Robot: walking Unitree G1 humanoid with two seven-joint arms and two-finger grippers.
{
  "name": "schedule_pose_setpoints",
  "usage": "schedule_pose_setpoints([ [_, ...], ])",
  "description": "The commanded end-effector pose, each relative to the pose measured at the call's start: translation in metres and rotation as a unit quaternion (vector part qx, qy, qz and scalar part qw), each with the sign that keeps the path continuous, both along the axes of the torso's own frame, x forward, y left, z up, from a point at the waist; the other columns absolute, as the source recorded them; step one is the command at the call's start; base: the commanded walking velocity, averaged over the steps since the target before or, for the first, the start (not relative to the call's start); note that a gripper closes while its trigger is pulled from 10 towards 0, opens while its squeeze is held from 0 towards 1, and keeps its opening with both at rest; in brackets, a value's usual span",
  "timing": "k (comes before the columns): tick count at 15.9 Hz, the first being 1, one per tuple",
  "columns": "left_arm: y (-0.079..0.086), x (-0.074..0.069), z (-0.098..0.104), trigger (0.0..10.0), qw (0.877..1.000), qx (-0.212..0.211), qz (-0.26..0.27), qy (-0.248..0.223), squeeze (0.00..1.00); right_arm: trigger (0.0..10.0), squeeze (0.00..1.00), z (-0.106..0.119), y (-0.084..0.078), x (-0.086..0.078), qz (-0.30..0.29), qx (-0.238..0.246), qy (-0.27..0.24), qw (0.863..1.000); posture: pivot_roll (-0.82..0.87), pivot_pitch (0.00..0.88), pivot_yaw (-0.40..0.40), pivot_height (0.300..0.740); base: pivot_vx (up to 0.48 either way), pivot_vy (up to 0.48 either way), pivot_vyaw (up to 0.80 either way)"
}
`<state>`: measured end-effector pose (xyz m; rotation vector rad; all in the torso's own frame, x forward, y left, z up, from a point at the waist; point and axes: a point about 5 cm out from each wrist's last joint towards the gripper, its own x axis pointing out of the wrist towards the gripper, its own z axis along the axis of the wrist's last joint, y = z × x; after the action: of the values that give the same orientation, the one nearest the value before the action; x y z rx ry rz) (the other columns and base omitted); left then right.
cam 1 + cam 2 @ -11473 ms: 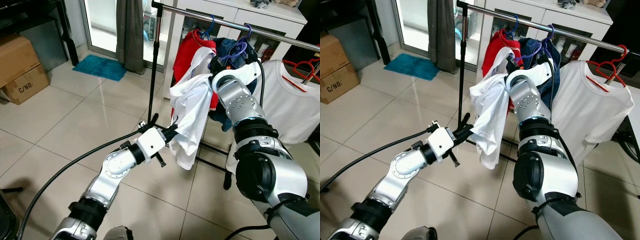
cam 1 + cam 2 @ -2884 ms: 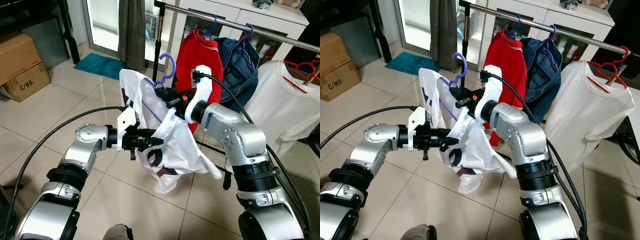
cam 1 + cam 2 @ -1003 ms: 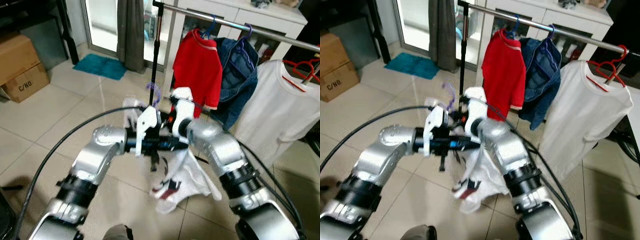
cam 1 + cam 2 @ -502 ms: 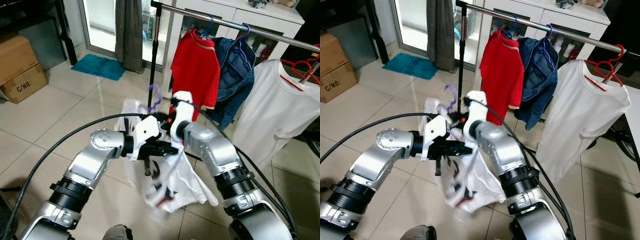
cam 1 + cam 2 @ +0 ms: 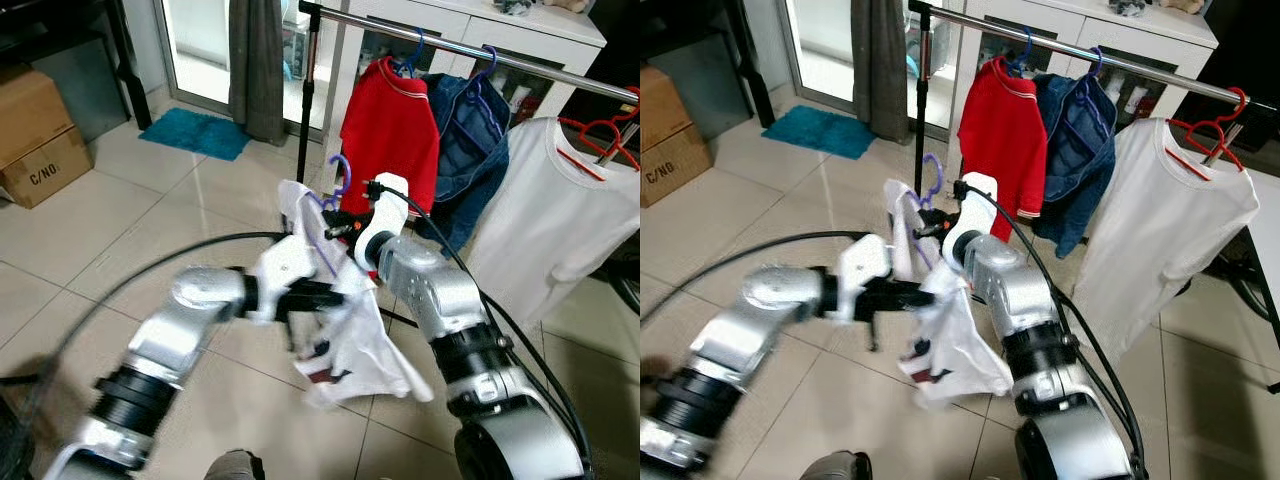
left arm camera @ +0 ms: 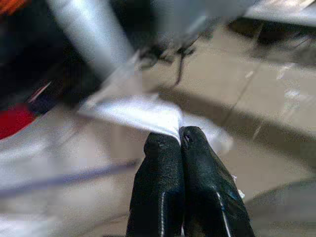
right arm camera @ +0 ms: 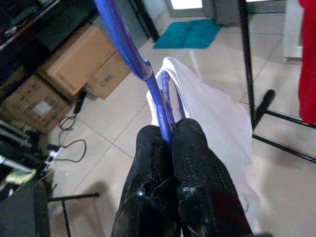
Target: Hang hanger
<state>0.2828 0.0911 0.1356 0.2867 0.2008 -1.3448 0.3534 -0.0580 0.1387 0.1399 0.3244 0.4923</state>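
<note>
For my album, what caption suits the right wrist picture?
The right hand grips a purple hanger carrying a white shirt, above a tiled floor.

Both arms reach to mid-frame. The left gripper [image 6: 179, 138] is pinched closed; the right gripper [image 7: 169, 134], just above it, is also closed.

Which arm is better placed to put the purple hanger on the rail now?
Right: its end effector is shut on the purple hanger, nearest the rail. The left end effector only pinches the white shirt.
</note>
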Motion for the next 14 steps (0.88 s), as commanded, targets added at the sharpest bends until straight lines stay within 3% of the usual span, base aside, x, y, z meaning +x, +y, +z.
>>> schedule_pose_setpoints([
  [1,-0.014,-0.005,0.007,0.0,0.999,-0.01,-0.036,-0.007,0.0,10.0,0.0,0.009,-0.006,0.008,-0.019,0.01,-0.019,1.0,0.01,0.0,-0.085,0.74,0.0,0.0,0.0],
  [4,-0.028,-0.005,0.009,0.0,0.998,-0.022,-0.049,-0.013,0.0,10.0,0.0,0.009,-0.004,0.012,-0.013,0.013,-0.012,1.0,0.01,0.0,-0.084,0.74,0.0,0.0,0.0],
  [6,-0.037,-0.007,0.019,0.0,0.997,-0.054,-0.06,-0.01,0.0,10.0,0.0,0.005,0.002,0.011,0.0,0.006,-0.003,1.0,0.01,0.0,-0.084,0.74,0.0,0.0,0.0],
  [8,-0.034,-0.005,0.024,0.0,0.996,-0.069,-0.049,-0.009,0.0,10.0,0.0,0.002,0.006,0.01,0.009,0.003,-0.001,1.0,0.02,0.0,-0.084,0.74,0.0,0.0,0.0],
  [10,-0.021,0.003,0.021,0.0,0.999,-0.037,-0.018,-0.025,0.0,10.0,0.0,0.003,0.005,0.01,0.011,0.007,-0.004,1.0,0.02,0.0,-0.084,0.74,0.0,0.0,0.0],
  [12,-0.007,0.009,0.011,0.0,0.998,0.035,-0.003,-0.051,0.0,10.0,0.0,0.005,0.004,0.01,0.016,0.006,-0.007,1.0,0.02,0.0,-0.085,0.74,0.0,0.0,0.0],
  [14,0.002,0.018,0.007,0.0,0.995,0.072,0.035,-0.066,0.0,10.0,0.0,0.005,0.004,0.01,0.025,0.002,-0.011,1.0,0.02,0.0,-0.086,0.74,0.0,0.0,0.0],
])
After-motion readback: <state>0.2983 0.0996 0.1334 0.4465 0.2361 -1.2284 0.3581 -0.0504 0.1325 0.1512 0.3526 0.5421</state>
